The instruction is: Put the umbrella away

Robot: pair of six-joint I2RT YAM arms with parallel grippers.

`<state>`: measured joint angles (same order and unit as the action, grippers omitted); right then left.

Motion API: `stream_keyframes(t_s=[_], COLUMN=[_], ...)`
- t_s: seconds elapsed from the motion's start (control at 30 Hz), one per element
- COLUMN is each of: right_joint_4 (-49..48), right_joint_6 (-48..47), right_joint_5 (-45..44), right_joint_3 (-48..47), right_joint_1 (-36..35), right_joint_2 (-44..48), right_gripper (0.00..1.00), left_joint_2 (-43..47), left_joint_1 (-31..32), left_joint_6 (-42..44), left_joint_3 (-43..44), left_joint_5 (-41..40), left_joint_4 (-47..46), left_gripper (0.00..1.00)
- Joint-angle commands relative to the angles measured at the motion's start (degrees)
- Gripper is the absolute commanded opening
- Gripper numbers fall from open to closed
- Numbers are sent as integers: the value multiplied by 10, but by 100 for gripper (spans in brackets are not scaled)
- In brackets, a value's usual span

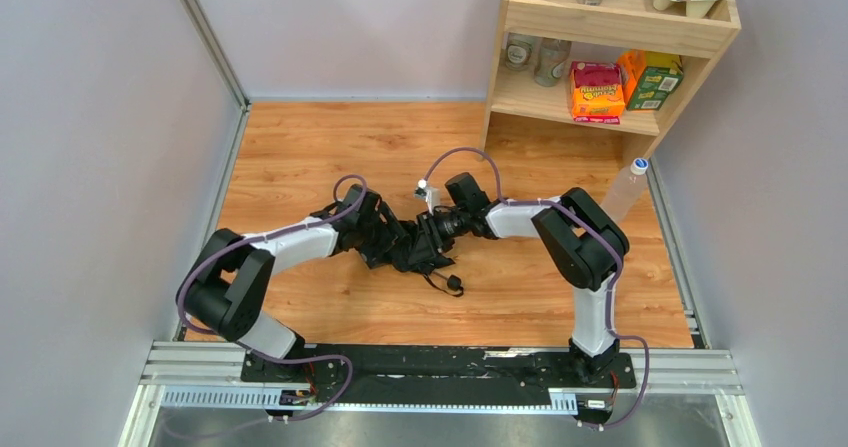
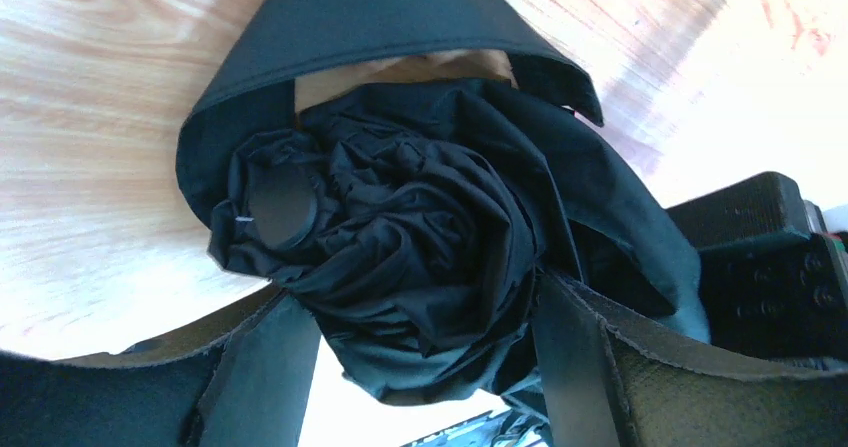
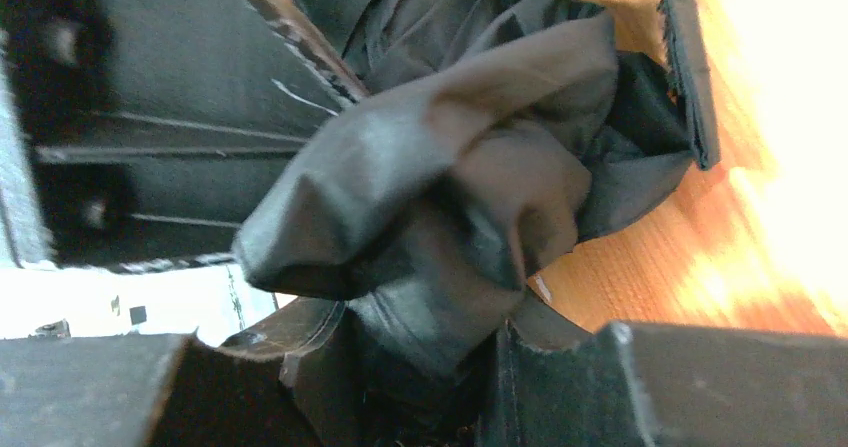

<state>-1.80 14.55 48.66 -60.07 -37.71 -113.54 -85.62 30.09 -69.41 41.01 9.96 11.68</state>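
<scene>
Wooden tabletop [image 1: 300, 147]: umbrella [image 2: 420, 227] bunched inside the released left claw [image 2: 420, 302], right claw [image 3: 425, 327] clenching its fabric.

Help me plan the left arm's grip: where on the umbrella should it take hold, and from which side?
I'd take the umbrella across its bunched roll just behind the round end cap, coming end-on as the left gripper faces it, one finger each side. There the fabric is packed thick; the outer flaps hang loose. The right gripper pinches fabric opposite.
</scene>
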Motion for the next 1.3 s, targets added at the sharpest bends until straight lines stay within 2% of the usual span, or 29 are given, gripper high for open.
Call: stream_keyframes(t_s=[0.0,0.07,0.13,0.17,0.27,0.33,0.43,0.5,0.7,0.83,1.17,1.23,1.27], right_joint_4=[116,122,119,110,106,103,123,148,204,214,110,82,77], right_joint_6=[-11,-17,-15,-9,0,10,20,24,-1,-30,-76,-78,-74], right_joint_5=[-97,-132,-158,-168,-211,-219,-239,-259,-327,-409,-643,-698,-720], right_joint_3=[39,36,39,43,56,61,59,53,52,50,32,34,34], right_joint_1=[-24,-39,-53,-60,-75,-77,-77,-77,-86,-104,-200,-216,-221], right_joint_2=[-30,-8,12,22,59,81,110,132,221,256,163,147,138], right_gripper=[0,1,8,10,15,24,37,52,88,99,100,98,94], left_joint_2=[-64,-89,-116,-128,-147,-150,-153,-155,-163,-156,-124,-118,-117], left_joint_1=[35,40,40,40,40,40,40,41,40,40,40,40,41], left_joint_6=[-34,-42,-39,-35,-25,-25,-27,-28,-23,-20,-25,-25,-26], left_joint_3=[28,21,14,9,-1,-22,-43,-56,-65,-66,-62,-61,-62], left_joint_5=[-3,-8,-23,-27,-54,-63,-68,-65,-61,-60,-59,-63,-63], left_joint_4=[0,-5,-1,-1,4,3,-10,-31,-43,-40,-11,-5,-6], left_gripper=[79,74,63,54,35,17,7,5,3,2,2,2,2])
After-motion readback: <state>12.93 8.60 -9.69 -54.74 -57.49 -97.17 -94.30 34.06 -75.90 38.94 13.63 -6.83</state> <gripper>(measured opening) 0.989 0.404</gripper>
